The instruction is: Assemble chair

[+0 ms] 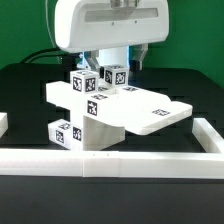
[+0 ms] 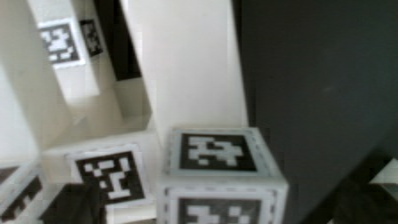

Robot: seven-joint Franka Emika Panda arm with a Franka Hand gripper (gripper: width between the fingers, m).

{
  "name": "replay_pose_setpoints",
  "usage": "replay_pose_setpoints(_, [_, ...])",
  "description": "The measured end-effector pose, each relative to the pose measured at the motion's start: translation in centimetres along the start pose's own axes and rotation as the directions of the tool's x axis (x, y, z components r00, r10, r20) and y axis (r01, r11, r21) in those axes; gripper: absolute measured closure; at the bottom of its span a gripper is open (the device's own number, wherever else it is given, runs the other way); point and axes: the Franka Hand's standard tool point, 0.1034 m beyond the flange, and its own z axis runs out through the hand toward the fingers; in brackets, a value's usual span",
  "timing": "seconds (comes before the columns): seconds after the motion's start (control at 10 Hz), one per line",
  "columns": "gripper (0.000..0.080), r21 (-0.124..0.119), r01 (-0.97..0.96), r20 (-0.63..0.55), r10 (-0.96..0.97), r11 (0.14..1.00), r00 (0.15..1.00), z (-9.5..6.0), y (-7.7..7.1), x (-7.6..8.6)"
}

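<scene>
1. The arm (image 1: 108, 22) hangs over the rear of the work, well above the table (image 1: 30, 85).
2. The chair (image 1: 105, 105) stands partly built on the table, just behind the border rail (image 1: 110, 160). Its slab (image 1: 150, 110) is seated on a tagged base block (image 1: 85, 130).
3. Small tagged cubes sit at the rear, close under the arm. Whether they are fully seated cannot be told.
4. The gripper (image 1: 112, 58) stands wide and holds nothing.
5. Judgement: the build appears past midway; any remaining loose parts are not in view.
</scene>
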Motion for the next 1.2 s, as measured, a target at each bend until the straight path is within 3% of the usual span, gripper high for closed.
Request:
replay_pose_setpoints(0.2, [0.0388,0.0,-0.002,0.0,0.002,1.0,1.0,0.02,0.0,-0.01])
replay_pose_setpoints(0.3, [0.0388,0.0,-0.006,0.0,0.006,1.0,1.0,0.03,0.0,-0.01])
replay_pose_setpoints(0.4, [0.0515,0.0,-0.032,0.0,0.032,0.999,0.999,0.03,0.0,-0.01])
replay_pose_setpoints(0.9, [0.0515,0.001,-0.302,-0.001,0.302,0.953,0.953,0.03,0.0,0.01])
replay_pose_setpoints(1.2, [0.0515,0.002,-0.491,-0.001,0.491,0.871,0.871,0.02,0.0,0.03])
